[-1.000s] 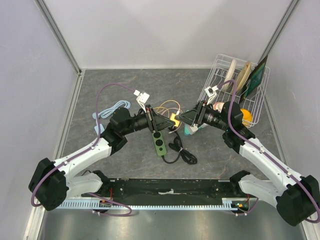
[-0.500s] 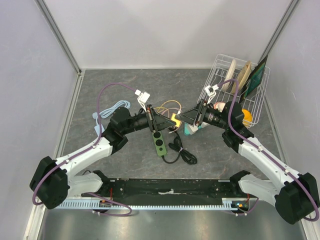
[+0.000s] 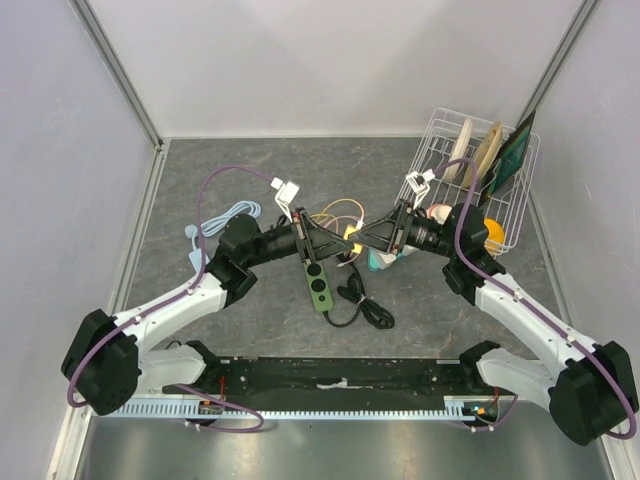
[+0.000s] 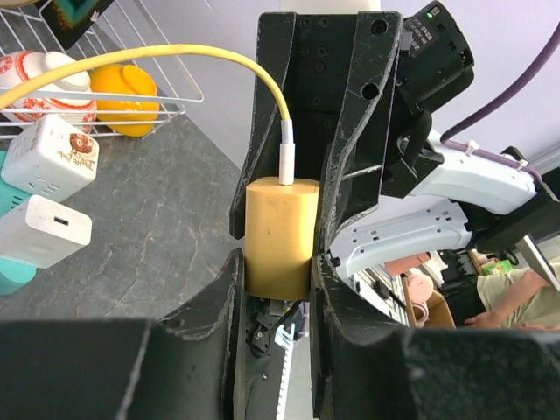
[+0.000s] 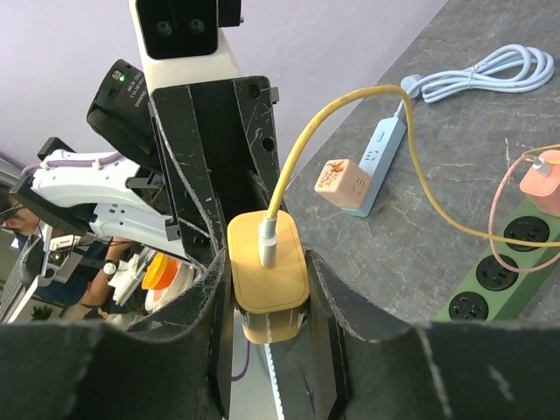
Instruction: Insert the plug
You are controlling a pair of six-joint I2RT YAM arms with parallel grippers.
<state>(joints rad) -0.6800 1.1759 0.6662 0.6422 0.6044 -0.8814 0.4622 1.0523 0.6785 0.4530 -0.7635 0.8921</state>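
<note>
Left hand and right hand each clench the yellow plug from opposite sides.

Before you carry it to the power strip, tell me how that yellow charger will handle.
The charger looks like a rigid, smooth plastic block, so it probably won't deform but might slip. Its cable arcs loosely, so it is likely floppy and apt to tug.

rounded yellow plug, yellow cable attached
</note>
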